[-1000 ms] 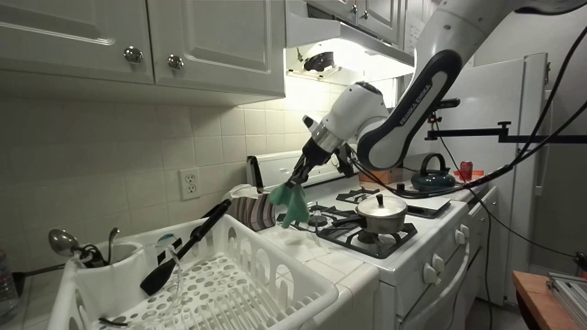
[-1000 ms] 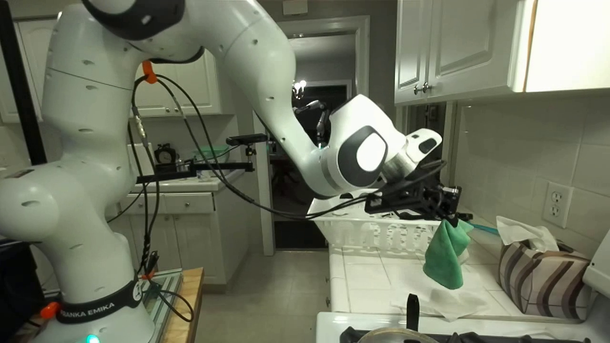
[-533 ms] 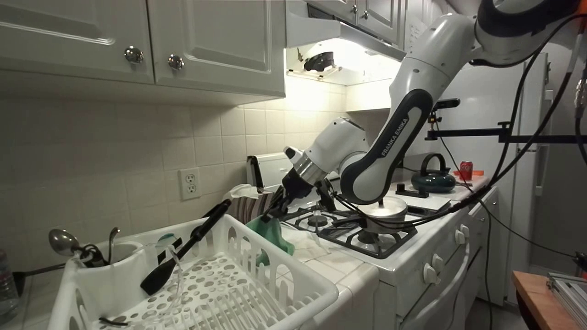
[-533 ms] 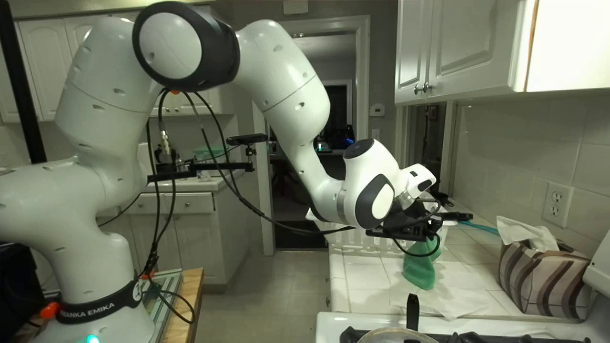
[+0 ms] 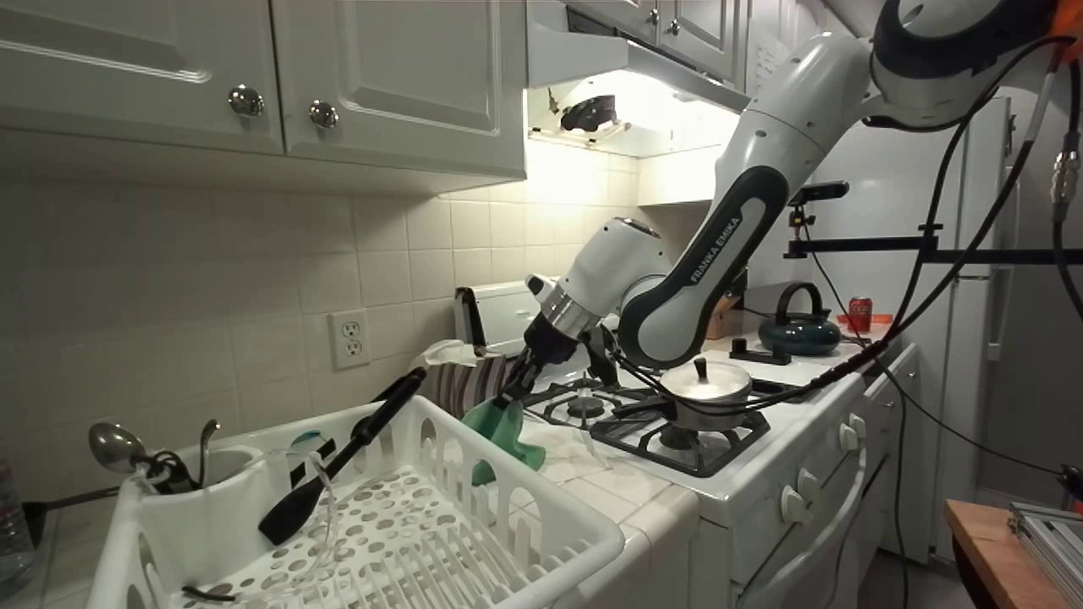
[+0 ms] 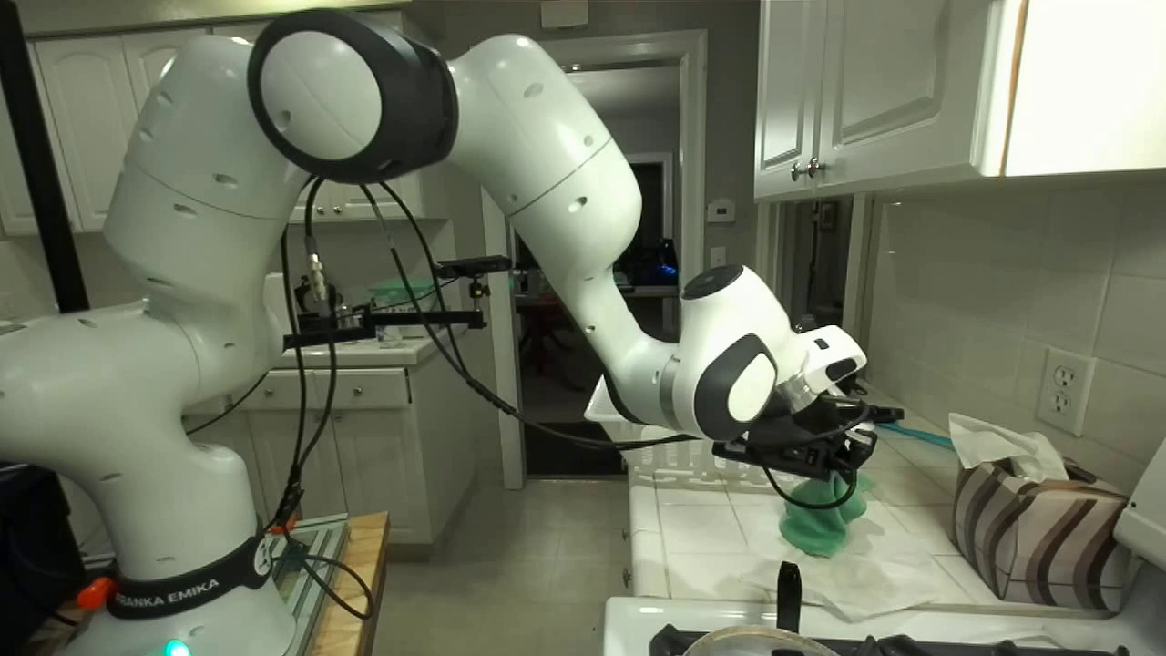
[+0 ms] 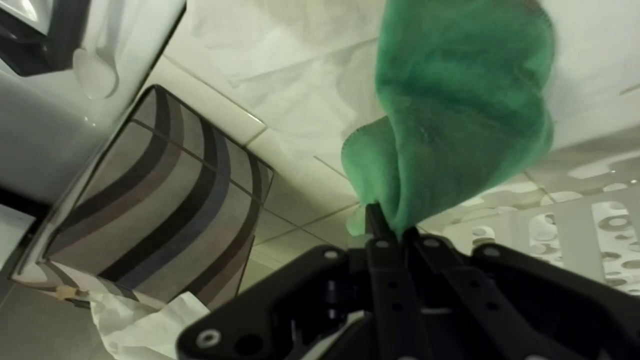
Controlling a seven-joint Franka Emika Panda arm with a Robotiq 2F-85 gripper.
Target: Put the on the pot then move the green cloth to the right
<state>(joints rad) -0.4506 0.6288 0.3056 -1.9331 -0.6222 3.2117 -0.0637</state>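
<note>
gripper: jaws pinched on one end of green cloth | cloth: over tiled counter, beside white dish rack, lower end touching counter | pot: on stove burner, lid on

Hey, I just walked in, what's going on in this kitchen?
A robot arm has its gripper closed on a green cloth, which hangs down over the counter between the dish rack and the stove. The green cloth's lower end touches the counter. On the stove, the pot sits on a burner with its lid on.
</note>
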